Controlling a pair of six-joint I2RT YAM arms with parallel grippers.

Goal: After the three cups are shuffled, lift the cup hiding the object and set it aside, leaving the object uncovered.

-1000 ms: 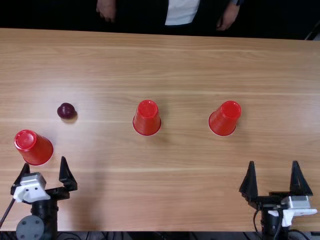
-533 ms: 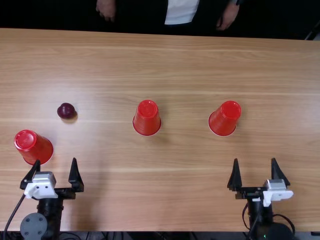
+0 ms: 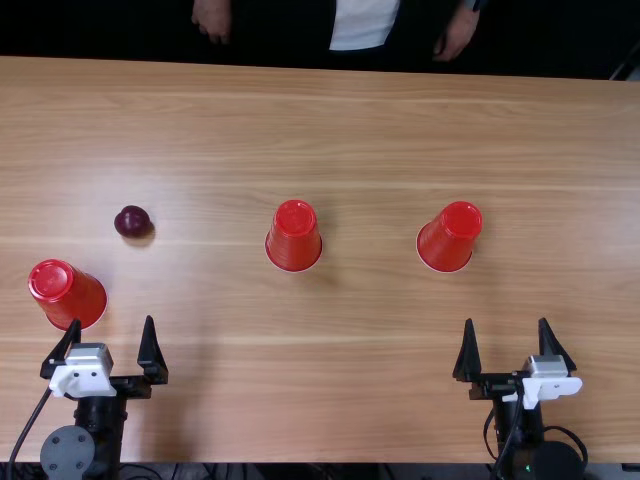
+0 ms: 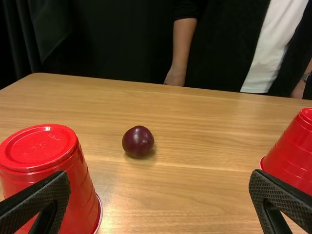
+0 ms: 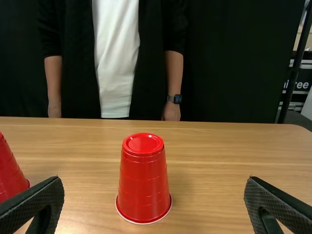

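Note:
A dark purple ball lies uncovered on the table's left side. Three red cups stand upside down: one at the near left, one in the middle and one on the right. My left gripper stands open at the near edge, just right of the near-left cup and apart from it. My right gripper is open at the near edge, in front of the right cup, holding nothing.
A person stands behind the far edge of the table, hands hanging at the sides and off the table. Bare wood lies between the cups and the right gripper.
The right gripper came down lower; the left shifted slightly right, the right shifted left. The cups and ball stayed where they were.

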